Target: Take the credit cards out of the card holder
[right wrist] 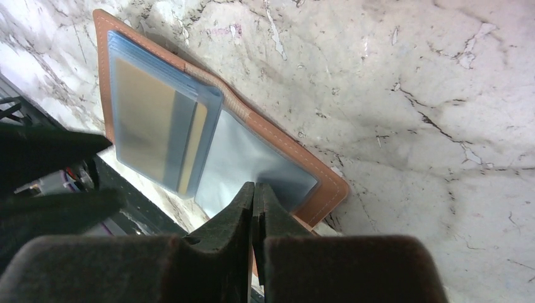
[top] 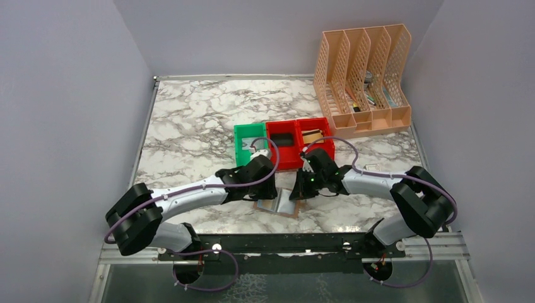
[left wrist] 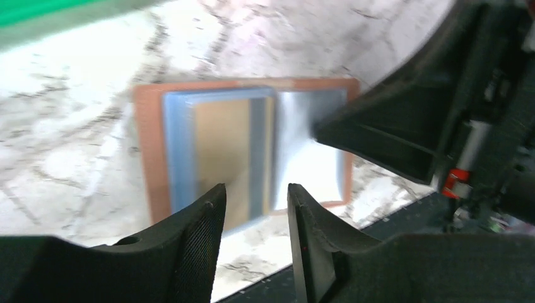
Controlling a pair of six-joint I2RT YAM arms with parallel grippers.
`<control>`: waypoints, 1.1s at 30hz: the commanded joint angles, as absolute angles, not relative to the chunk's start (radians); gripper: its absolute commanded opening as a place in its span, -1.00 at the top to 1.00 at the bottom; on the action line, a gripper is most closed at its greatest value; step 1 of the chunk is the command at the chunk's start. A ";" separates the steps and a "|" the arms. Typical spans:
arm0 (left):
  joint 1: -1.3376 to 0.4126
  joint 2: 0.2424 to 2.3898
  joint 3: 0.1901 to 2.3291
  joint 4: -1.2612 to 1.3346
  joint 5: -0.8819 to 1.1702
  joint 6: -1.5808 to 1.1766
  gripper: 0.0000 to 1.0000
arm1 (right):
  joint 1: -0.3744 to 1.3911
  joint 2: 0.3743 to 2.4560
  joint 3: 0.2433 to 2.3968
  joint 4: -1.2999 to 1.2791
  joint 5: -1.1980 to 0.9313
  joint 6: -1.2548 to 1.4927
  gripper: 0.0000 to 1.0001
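Left wrist view: the left gripper (left wrist: 252, 192) hangs spread, nothing between its fingers, just above the gold credit card (left wrist: 221, 132). The right gripper (right wrist: 253, 189) is pressed together, tip on the glossy blue pocket of the card holder (right wrist: 252, 158); whether it nips the lining I cannot tell. That holder lies open on the marble table (right wrist: 410, 95), near the front edge: soft tan leather, slick sleeves. The card looks light, stiff and slippery, probably best taken by an exposed edge. Beyond stand a green bin (top: 249, 142) and red bins (top: 293, 145).
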State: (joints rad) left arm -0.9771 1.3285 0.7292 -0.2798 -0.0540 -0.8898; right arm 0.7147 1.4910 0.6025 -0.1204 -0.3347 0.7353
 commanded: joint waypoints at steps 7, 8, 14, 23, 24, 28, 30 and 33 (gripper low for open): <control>-0.925 1.406 0.752 -0.371 -0.090 -0.793 0.18 | 0.722 1.493 0.634 -0.133 -0.335 0.655 0.87; -0.924 1.420 0.752 -0.374 -0.088 -0.785 0.24 | 0.722 1.500 0.649 -0.137 -0.344 0.644 0.87; -0.924 1.406 0.718 -0.391 -0.100 -0.811 0.46 | 0.723 1.485 0.685 -0.099 -0.436 0.638 0.83; -0.925 1.368 0.640 -0.351 -0.091 -0.970 0.52 | 0.787 1.554 0.745 -0.097 -0.453 0.631 0.65; -0.925 1.365 0.631 -0.341 -0.087 -0.986 0.53 | 0.795 1.564 0.749 -0.094 -0.451 0.636 0.64; -0.926 1.333 0.599 -0.316 -0.083 -1.041 0.54 | 0.822 1.602 0.764 -0.121 -0.372 0.671 0.62; -0.925 1.310 0.584 -0.312 -0.091 -1.063 0.54 | 0.823 1.625 0.765 -0.139 -0.329 0.689 0.59; -0.926 1.272 0.561 -0.300 -0.097 -1.083 0.54 | 0.827 1.647 0.743 -0.120 -0.308 0.701 0.54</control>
